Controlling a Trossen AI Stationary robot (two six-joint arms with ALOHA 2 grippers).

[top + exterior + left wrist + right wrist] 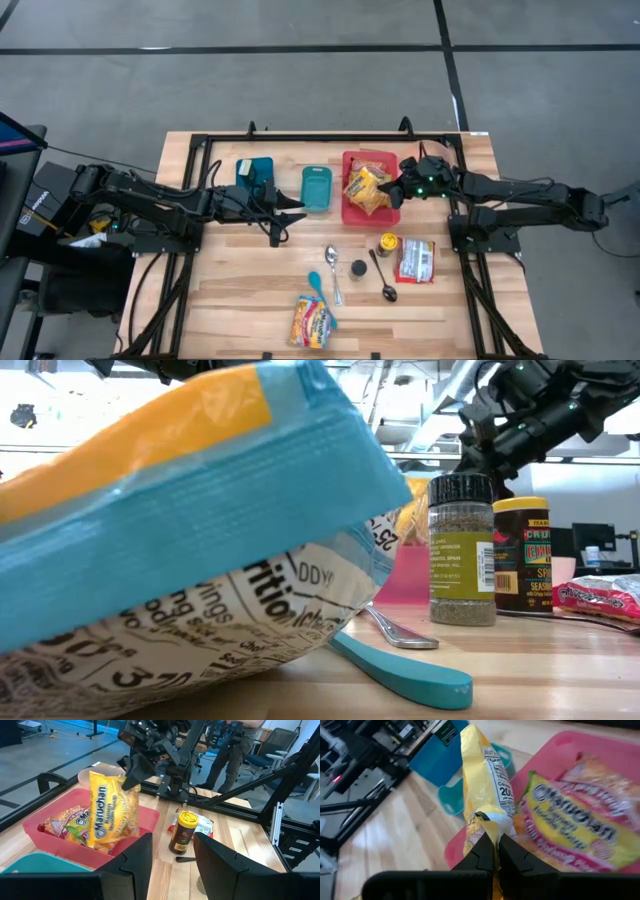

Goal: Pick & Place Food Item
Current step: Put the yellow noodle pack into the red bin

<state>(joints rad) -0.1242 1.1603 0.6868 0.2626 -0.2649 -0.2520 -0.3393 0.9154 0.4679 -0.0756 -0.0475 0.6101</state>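
The right gripper (492, 851) is pinched fully closed on the crimped edge of a yellow ramen packet (482, 785), a crinkly plastic pouch that hangs above the red tray (349, 212), a shallow rectangular plastic bin on the pale wood-plank table (250, 300). In the left wrist view the hanging packet reads "Maruchan" in blue letters, and a second Maruchan packet (575, 827) with a green band lies flat in the tray beneath it. The left gripper (285, 215) hovers over the table beside a small teal container (316, 188), its fingers partly apart with nothing between them. A darker teal bin (254, 172) sits just left of that. Near the tray stands a squat brown spice jar (183, 832) with a yellow lid and a red-and-yellow label too small to read, beside a flat red snack pouch (416, 260). In the low view a clear shaker of grey-green seasoning (461, 550) with a black ribbed cap stands by a metal spoon (398, 632) and a matte teal spoon handle (405, 671), while a glossy blue-and-orange bag (190, 500) printed with nutrition text fills the foreground
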